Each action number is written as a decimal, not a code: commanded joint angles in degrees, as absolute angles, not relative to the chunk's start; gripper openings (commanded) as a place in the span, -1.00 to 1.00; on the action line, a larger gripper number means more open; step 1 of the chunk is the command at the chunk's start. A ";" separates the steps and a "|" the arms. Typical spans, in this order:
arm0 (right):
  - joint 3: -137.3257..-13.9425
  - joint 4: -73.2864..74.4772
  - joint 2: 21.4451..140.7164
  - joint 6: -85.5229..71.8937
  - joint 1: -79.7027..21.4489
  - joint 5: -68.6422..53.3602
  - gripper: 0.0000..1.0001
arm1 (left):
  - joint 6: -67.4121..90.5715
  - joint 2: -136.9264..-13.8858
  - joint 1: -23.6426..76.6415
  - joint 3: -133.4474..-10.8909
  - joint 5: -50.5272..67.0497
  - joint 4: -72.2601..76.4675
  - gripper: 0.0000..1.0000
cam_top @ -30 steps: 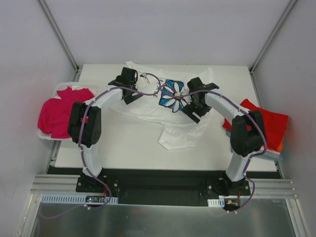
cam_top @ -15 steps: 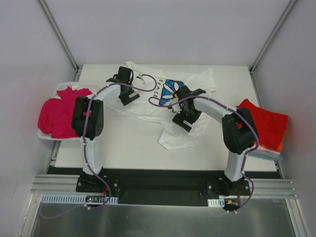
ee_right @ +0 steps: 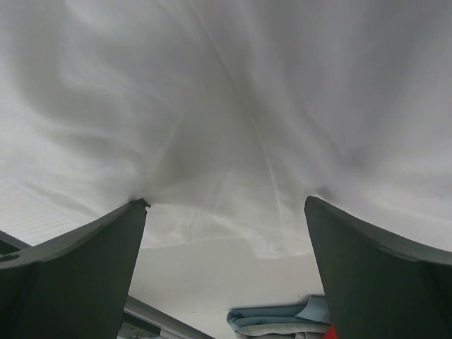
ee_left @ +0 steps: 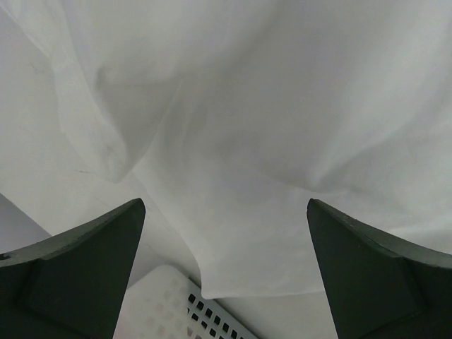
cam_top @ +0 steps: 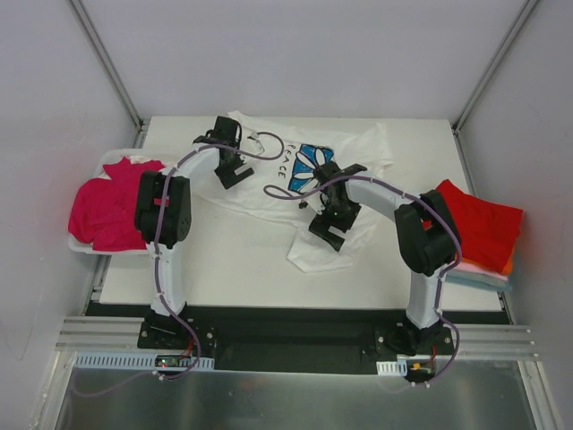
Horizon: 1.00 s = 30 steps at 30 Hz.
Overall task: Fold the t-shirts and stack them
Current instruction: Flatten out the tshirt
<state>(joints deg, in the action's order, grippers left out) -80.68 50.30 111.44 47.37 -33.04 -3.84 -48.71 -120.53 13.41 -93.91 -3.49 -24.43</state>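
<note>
The white t-shirt with a blue daisy print and dark lettering lies crumpled across the back middle of the table. My left gripper hovers open over its left part, where plain white cloth fills the left wrist view and nothing sits between the fingers. My right gripper is open above the shirt's lower front part. The right wrist view shows the cloth's hem just beyond the fingertips. Magenta t-shirts lie at the left. A folded stack topped by a red t-shirt sits at the right.
A white perforated basket at the table's left edge holds the magenta shirts, and its corner shows in the left wrist view. Light-blue folded cloth at the bottom of the right stack shows in the right wrist view. White walls enclose the table.
My right gripper has moved left and toward the near side, over the shirt's lower part, with its jaws opening wider. The left gripper shifted slightly; the lettering is now uncovered.
</note>
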 commanded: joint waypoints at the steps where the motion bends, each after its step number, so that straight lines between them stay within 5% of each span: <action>1: -80.68 51.33 111.97 49.83 -32.96 -6.68 1.00 | -47.37 -122.69 13.18 -97.91 -0.53 -29.35 0.99; 17: -82.53 53.61 114.79 54.84 -29.53 -13.53 1.00 | -43.68 -124.19 13.18 -98.61 7.38 -41.12 0.99; 30: -82.44 57.13 114.61 57.39 -29.00 -18.10 1.00 | -40.08 -129.90 13.01 -110.75 16.35 -57.92 0.98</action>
<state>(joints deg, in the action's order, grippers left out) -82.08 52.99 113.86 55.42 -28.97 -13.47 -41.41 -129.78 13.41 -108.36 12.32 -50.87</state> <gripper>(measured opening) 0.996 0.993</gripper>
